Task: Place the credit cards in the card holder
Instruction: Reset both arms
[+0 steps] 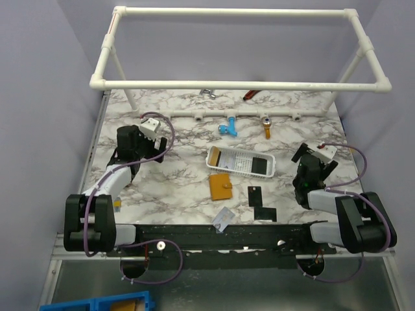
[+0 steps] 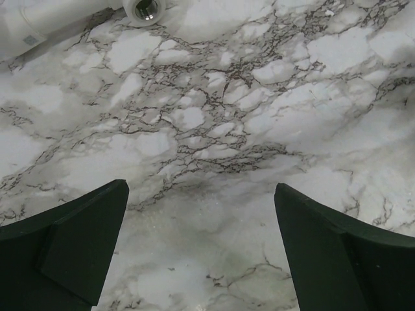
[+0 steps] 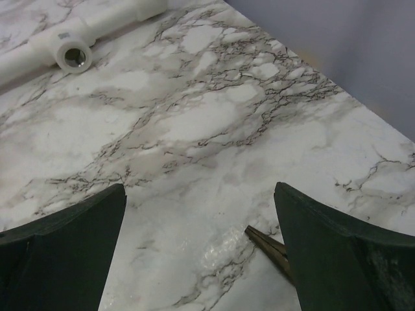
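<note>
Top view, near edge: a silvery-white flat card [image 1: 224,220] lies tilted against the black base rail [image 1: 188,234]. To its right lies a thin black rectangular card [image 1: 264,212], and a second black card [image 1: 255,195] is just behind that one. I cannot tell whether the two black cards touch.

Left of the black cards, the small orange-brown leather-like card holder [image 1: 220,186] lies flat and closed on the marble-patterned table [image 1: 175,194]. All three cards are outside the holder and apart from it.

Just behind the holder sits a white mesh plastic basket [image 1: 259,170]. Something flat lies in its left end, but I cannot tell what it is.

My left gripper [image 2: 201,243] hangs well to the left of the holder, with my dark fingers [image 2: 71,246] spread wide over bare marble and holding nothing.

My right gripper [image 3: 201,246] is to the right of the basket, also spread wide and holding nothing. A thin brown tip [image 3: 264,241] shows beside the right-hand finger, and I cannot identify it.

Farther back, a white plastic pipe [image 1: 246,116] runs across the table. A small blue fitting [image 1: 228,128] and a small orange piece [image 1: 266,128] lie just in front of it.
</note>
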Robot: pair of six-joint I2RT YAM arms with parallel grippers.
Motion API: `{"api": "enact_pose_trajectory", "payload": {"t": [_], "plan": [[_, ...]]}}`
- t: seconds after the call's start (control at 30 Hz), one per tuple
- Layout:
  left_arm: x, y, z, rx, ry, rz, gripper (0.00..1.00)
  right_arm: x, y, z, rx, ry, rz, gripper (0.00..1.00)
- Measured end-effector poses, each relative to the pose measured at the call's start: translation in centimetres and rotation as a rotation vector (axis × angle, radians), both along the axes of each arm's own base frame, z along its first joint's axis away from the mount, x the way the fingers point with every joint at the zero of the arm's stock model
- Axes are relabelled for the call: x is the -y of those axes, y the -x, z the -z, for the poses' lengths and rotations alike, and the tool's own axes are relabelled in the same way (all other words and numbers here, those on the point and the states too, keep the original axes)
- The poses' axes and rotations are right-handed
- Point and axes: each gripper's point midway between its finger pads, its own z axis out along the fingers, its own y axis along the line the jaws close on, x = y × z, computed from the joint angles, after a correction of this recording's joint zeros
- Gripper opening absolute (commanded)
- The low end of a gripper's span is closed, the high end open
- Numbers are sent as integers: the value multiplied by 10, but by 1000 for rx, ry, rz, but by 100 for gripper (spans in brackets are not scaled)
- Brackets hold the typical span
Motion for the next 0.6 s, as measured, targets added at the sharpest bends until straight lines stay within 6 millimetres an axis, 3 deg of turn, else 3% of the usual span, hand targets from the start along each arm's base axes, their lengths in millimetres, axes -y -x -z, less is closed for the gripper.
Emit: {"api": "enact_pose_trajectory", "payload": {"t": [0.17, 0.4, 0.6], "plan": [[-2, -18, -1, 58, 49, -34, 98, 9, -13, -1, 34, -13, 36, 100], [-3, -30, -15, 172, 100, -61, 98, -2, -31, -11, 61, -32, -28, 100], [-20, -38, -27, 215, 136, -125, 99, -9, -33, -23, 153, -77, -62, 100]]}}
